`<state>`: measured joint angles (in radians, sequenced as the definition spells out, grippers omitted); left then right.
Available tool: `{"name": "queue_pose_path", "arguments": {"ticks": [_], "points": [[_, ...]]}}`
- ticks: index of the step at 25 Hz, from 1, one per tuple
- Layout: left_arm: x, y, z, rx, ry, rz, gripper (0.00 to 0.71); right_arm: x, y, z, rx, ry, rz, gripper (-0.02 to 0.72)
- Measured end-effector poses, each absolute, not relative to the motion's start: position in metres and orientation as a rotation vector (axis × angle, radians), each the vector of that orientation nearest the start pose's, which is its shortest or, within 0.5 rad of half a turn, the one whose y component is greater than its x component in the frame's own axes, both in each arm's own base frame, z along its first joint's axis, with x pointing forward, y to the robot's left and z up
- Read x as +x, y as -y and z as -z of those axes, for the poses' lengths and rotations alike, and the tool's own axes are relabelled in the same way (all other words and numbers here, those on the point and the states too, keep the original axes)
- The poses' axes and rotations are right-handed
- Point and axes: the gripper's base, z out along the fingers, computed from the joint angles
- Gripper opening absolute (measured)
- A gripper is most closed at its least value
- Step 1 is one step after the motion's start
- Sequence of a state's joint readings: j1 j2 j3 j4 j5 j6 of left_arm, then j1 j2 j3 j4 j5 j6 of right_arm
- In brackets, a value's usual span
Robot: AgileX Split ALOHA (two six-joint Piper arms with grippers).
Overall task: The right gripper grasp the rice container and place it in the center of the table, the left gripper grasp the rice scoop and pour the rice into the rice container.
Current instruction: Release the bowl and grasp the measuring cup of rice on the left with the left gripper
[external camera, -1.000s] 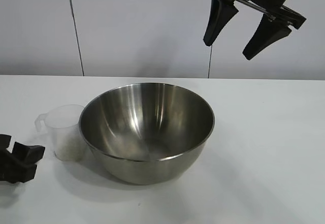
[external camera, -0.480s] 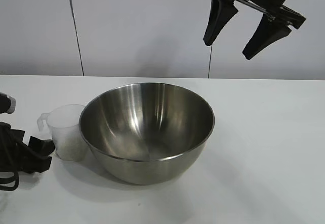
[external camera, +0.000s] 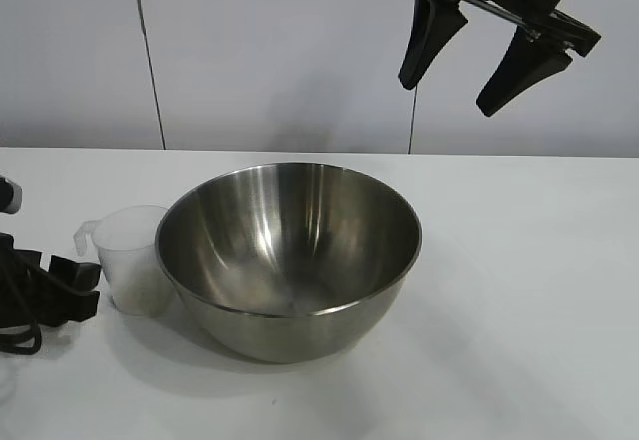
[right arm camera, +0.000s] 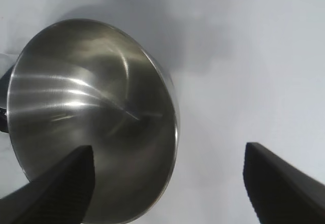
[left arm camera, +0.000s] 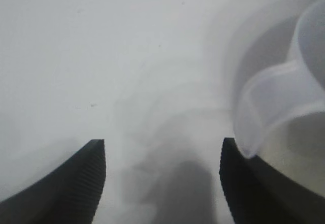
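Observation:
The rice container (external camera: 288, 250), a large steel bowl, stands in the middle of the table (external camera: 519, 290). The rice scoop (external camera: 130, 255), a clear plastic cup, stands against the bowl's left side with its handle pointing left. A whitish fill of rice (external camera: 142, 292) shows through its lower wall. My left gripper (external camera: 82, 288) is open, low at the table's left edge, just left of the handle. In the left wrist view the handle (left arm camera: 274, 102) lies beside one finger of my left gripper (left arm camera: 162, 153), not between the two. My right gripper (external camera: 446, 97) is open and empty, high above the bowl's right side, and the bowl shows below it (right arm camera: 91, 112).
A white panelled wall (external camera: 280, 51) stands behind the table. Bare tabletop lies to the right of the bowl (right arm camera: 244, 82) and in front of it.
My left gripper has risen and moved right, closer to the scoop's handle. The right gripper and the bowl have not moved.

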<state>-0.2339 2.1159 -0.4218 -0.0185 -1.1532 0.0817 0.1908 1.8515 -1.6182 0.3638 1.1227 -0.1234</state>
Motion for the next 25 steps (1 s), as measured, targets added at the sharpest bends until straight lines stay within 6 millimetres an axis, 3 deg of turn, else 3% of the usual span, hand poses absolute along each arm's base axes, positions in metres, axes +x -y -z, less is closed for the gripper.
{"name": "queue_pose_path", "arguments": {"ticks": [10,18,25], "points": [[0.267,0.062,-0.054,0.194,-2.015,0.152,0.468,0.382,-0.103,-0.287,-0.288,-2.795,-0.513,0.558],[0.265,0.071,-0.054,0.300,-2.004,0.223,0.460,0.383,-0.103,-0.288,-0.283,-2.781,-0.511,0.558],[0.277,0.073,-0.058,0.287,-1.965,0.225,0.457,0.383,-0.103,-0.288,-0.283,-2.781,-0.511,0.558]]}}
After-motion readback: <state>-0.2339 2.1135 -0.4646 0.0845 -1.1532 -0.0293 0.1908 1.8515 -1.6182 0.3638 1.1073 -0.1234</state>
